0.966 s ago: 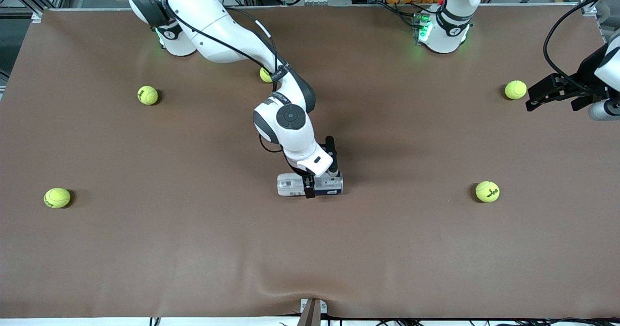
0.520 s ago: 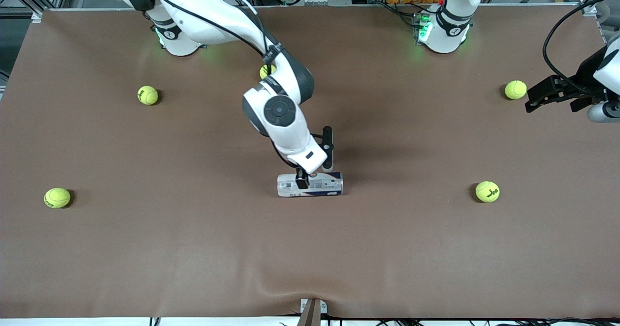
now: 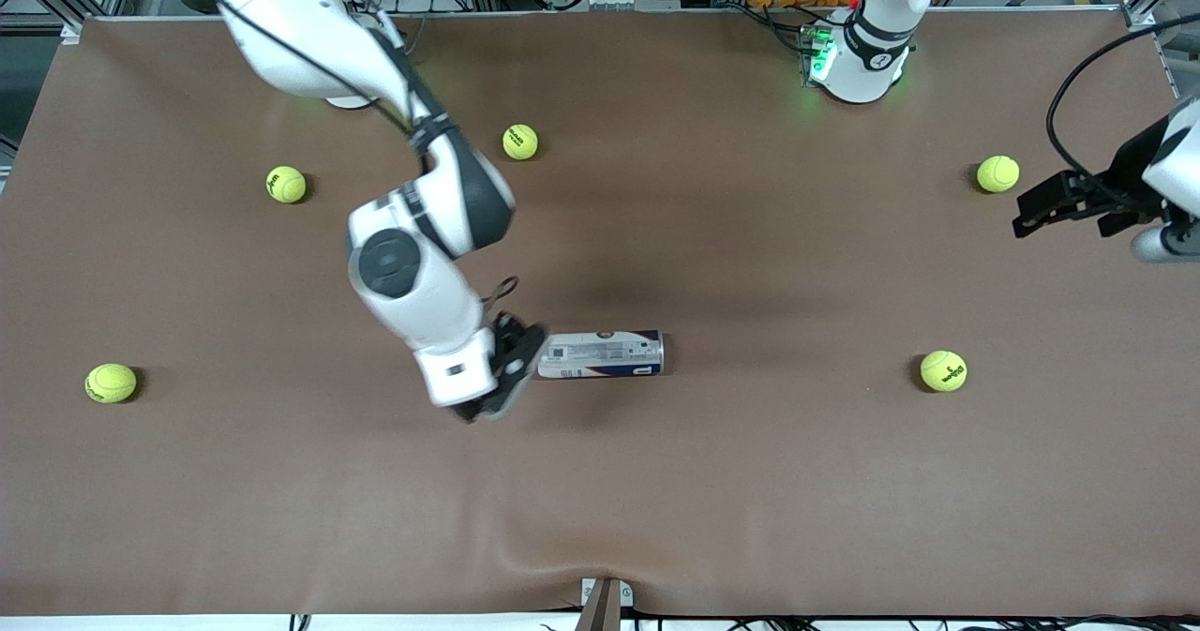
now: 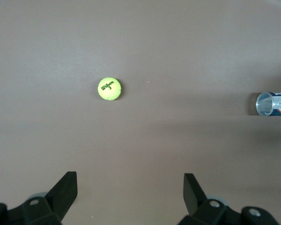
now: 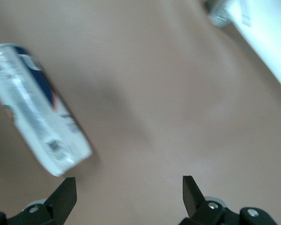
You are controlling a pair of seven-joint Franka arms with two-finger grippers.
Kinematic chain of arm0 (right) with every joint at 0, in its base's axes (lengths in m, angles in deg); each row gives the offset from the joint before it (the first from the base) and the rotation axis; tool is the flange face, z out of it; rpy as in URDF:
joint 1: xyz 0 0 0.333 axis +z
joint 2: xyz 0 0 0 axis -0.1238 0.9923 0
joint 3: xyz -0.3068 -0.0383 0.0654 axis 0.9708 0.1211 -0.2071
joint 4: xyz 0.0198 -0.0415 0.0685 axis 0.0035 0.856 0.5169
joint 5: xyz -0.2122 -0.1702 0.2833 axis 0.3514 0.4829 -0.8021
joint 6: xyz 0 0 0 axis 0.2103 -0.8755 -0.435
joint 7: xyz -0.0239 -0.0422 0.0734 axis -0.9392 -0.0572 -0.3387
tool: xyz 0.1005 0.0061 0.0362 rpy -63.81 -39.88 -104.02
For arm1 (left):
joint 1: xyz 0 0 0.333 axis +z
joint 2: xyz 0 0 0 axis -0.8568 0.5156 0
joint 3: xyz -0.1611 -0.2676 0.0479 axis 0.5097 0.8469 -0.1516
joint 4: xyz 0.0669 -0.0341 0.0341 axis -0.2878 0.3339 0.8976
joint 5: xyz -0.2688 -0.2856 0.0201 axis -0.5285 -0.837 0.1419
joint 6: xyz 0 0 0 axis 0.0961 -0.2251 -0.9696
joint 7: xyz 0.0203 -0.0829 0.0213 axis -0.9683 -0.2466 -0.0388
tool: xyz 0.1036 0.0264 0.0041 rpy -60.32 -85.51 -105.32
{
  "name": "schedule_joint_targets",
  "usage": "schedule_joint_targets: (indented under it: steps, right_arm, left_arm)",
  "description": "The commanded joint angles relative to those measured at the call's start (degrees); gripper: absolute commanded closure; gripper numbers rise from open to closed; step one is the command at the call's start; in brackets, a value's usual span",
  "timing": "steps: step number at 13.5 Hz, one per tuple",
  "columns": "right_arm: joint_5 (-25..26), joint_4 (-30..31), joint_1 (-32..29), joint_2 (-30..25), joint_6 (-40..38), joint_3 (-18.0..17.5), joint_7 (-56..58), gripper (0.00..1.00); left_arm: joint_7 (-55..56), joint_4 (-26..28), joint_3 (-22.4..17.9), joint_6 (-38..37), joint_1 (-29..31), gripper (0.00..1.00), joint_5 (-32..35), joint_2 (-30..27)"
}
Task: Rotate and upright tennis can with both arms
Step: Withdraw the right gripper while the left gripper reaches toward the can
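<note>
The tennis can [image 3: 600, 354] lies on its side in the middle of the brown table, with its white and navy label facing up. My right gripper [image 3: 512, 373] is open and empty. It sits just off the can's end that points toward the right arm's end of the table. In the right wrist view the can [image 5: 37, 108] lies clear of the right gripper [image 5: 129, 194]. My left gripper [image 3: 1059, 202] is open and empty, and waits at the left arm's end of the table. The left wrist view shows the left gripper [image 4: 130, 192] and the can's open end [image 4: 270, 103] far off.
Several yellow-green tennis balls lie on the table: one [image 3: 943, 370] between the can and the left arm's end, which also shows in the left wrist view [image 4: 109, 88]. Others are one near the left gripper [image 3: 997, 173], one [image 3: 520, 142] and one [image 3: 286, 184] near the robots' side, and one [image 3: 111, 383] at the right arm's end.
My right gripper was straddling the can. It has lifted off and swung toward the right arm's end of the table, beside the can's end. The can has not moved. The left gripper has barely shifted.
</note>
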Motion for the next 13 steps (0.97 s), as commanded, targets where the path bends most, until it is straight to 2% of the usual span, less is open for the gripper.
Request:
schedule_joint_targets:
  steps: [1, 5, 7, 9, 13]
  right_arm:
    - [-0.2, 2.2, -5.3, -3.7, -3.8, -1.0, -4.9, 0.00]
    - [0.1, 2.3, -10.4, -6.2, -6.0, 0.2, -6.4, 0.00]
    - [0.1, 2.3, -10.7, -8.1, -9.3, 3.7, -6.9, 0.00]
    - [0.1, 2.2, -10.7, -10.3, -13.0, 7.1, -8.2, 0.00]
    - [0.1, 2.3, -10.7, -15.6, -20.9, 13.1, -8.4, 0.00]
  left_arm:
    - [-0.7, -0.9, 0.0, 1.7, 0.2, 0.00, -1.0, 1.9]
    - [-0.8, -0.8, 0.6, 3.9, -0.7, 0.00, -1.8, 2.9]
    - [-0.6, -0.8, 0.6, 3.9, -1.1, 0.00, -4.5, 3.5]
    - [-0.7, -0.8, 0.7, 4.1, -1.8, 0.00, -8.1, 6.4]
    - [-0.9, -0.9, 1.3, 9.3, -3.7, 0.00, -8.9, 9.8]
